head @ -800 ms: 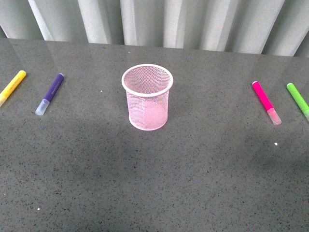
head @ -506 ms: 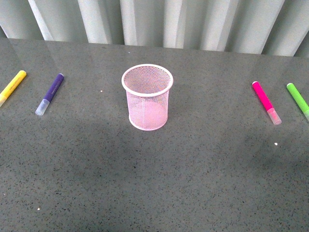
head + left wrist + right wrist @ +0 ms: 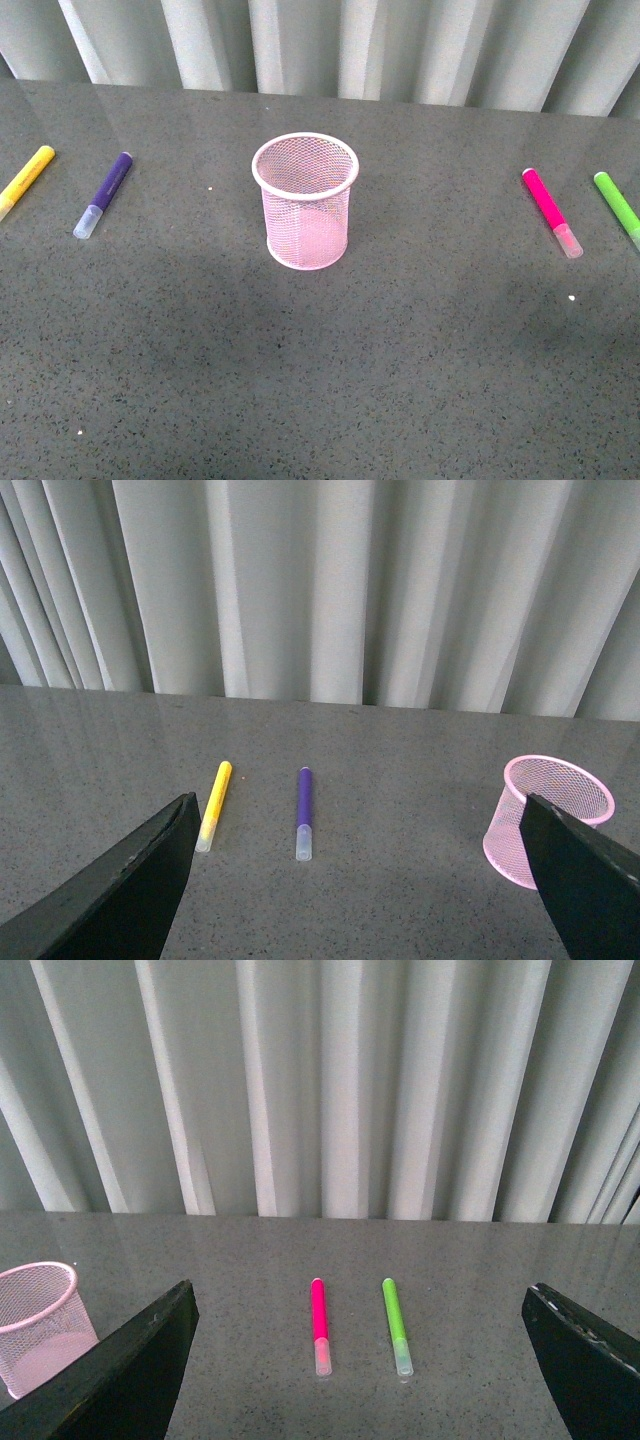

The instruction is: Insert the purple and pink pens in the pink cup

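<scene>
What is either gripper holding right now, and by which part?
Nothing. Left gripper and right gripper are both open and empty; purple pen and pink pen lie on the table.

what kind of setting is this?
Probably a staged test bench: dark speckled table, pale curtain backdrop, and a pink cup with purple pen and pink pen laid out either side.
</scene>
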